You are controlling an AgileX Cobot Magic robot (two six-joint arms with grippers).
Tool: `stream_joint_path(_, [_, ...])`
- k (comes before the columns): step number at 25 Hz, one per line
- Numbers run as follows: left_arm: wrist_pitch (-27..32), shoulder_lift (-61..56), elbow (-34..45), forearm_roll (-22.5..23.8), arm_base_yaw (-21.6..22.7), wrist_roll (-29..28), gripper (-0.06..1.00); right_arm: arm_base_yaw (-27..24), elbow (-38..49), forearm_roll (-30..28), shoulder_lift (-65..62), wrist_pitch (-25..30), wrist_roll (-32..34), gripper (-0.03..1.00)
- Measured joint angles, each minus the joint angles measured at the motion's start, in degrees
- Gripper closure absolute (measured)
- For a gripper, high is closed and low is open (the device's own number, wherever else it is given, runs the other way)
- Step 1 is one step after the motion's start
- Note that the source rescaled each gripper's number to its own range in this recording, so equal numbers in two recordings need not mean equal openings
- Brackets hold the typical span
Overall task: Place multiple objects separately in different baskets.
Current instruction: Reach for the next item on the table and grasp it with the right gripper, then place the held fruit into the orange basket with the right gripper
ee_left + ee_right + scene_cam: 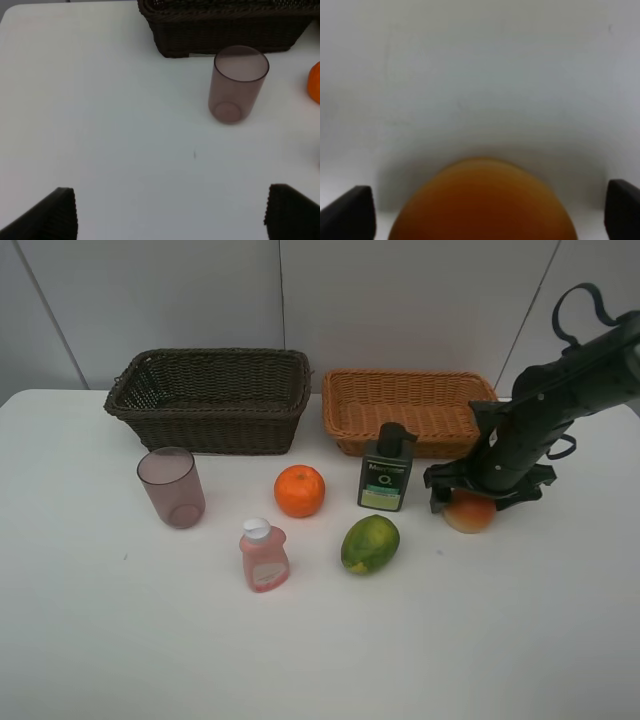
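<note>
My right gripper (482,498) is open and low over the red-yellow fruit (470,516), one finger on each side. In the right wrist view the fruit (482,202) fills the gap between the fingertips (350,212). On the table stand a mauve cup (172,487), an orange (299,490), a dark green pump bottle (386,472), a green fruit (370,543) and a pink bottle (264,556). The dark brown basket (210,430) and the orange-tan basket (410,377) stand at the back. My left gripper (170,215) is open and empty, well short of the cup (237,82).
The left wrist view shows the dark basket's wall (225,35) behind the cup and the orange (315,82) at the frame's edge. The pump bottle stands just in front of the orange-tan basket. White table surface lies at the front and left.
</note>
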Motion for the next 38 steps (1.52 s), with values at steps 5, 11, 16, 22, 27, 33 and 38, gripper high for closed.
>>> stream_joint_path(5, [0.00,0.00,0.00,0.00,0.00,0.00,-0.03,0.00,0.00,0.07,0.13,0.53,0.00,0.52])
stream_joint_path(11, [0.00,0.00,0.00,0.00,0.00,0.00,-0.03,0.00,-0.02,0.07,0.13,1.36,0.00,0.58])
stream_joint_path(16, [0.00,0.00,0.00,0.00,0.00,0.00,-0.03,0.00,-0.21,-0.75,-0.11,3.66,0.00,0.58])
stream_joint_path(22, [0.00,0.00,0.00,0.00,0.00,0.00,-0.03,0.00,-5.94,-1.83,-4.30,14.67,-4.77,0.58])
stream_joint_path(27, [0.00,0.00,0.00,0.00,0.00,0.00,-0.03,0.00,-15.49,1.14,-6.96,26.85,-13.38,0.58])
stream_joint_path(33, [0.00,0.00,0.00,0.00,0.00,0.00,-0.03,0.00,-27.68,5.06,-6.64,32.67,-21.42,0.58])
stream_joint_path(38, [0.00,0.00,0.00,0.00,0.00,0.00,-0.03,0.00,-36.32,5.46,-1.95,33.11,-22.13,0.58])
